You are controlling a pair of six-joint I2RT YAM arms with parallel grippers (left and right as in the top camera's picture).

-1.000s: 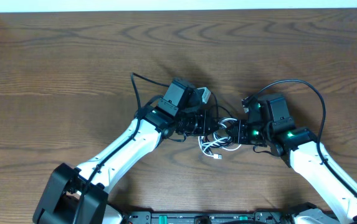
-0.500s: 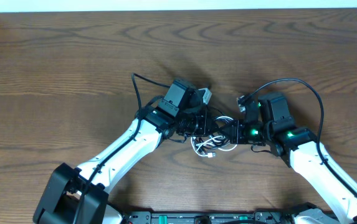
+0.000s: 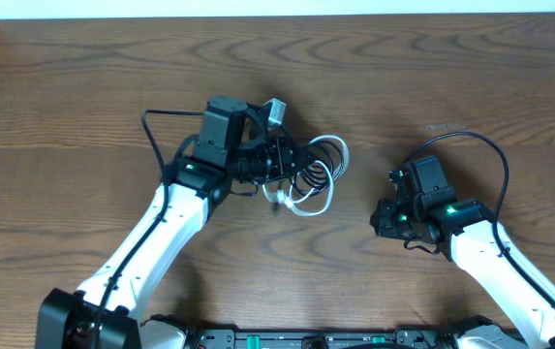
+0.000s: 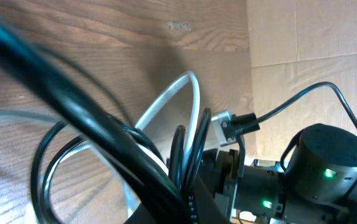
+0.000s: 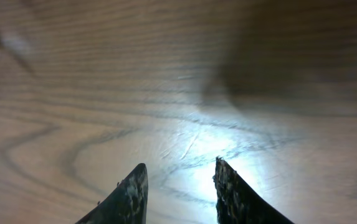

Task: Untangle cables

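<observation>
Progress looks early to me: the cables (image 3: 312, 179) are one mixed bundle, not yet separated into single cords. On the left side, the left end effector (image 3: 285, 170) is clenched on this bundle and holds it over the bench (image 3: 83, 87), a little right of the centre. Whether the lowest loops touch the wood, I cannot tell. From the grip the loops spread out to the right. The white cable (image 3: 308, 206) makes a smooth rounded loop on the lower side. The black cables (image 3: 333, 152) make several thin round coils just above it and cross through it. In the left wrist view the cords pass very close to the camera and look glossy and rubbery, and the white one bends in a tall arch. The bench is dark brown wood with long wavy grain and a matte surface. Farther right, well apart from the bundle, the right end effector (image 3: 384, 219) is released: in its wrist view two dark pointed fingers stand apart with only bare wood between them. What is left, I think, is nearly all the real work: to take one cord, draw it free of the coils, and lay each cable alone
</observation>
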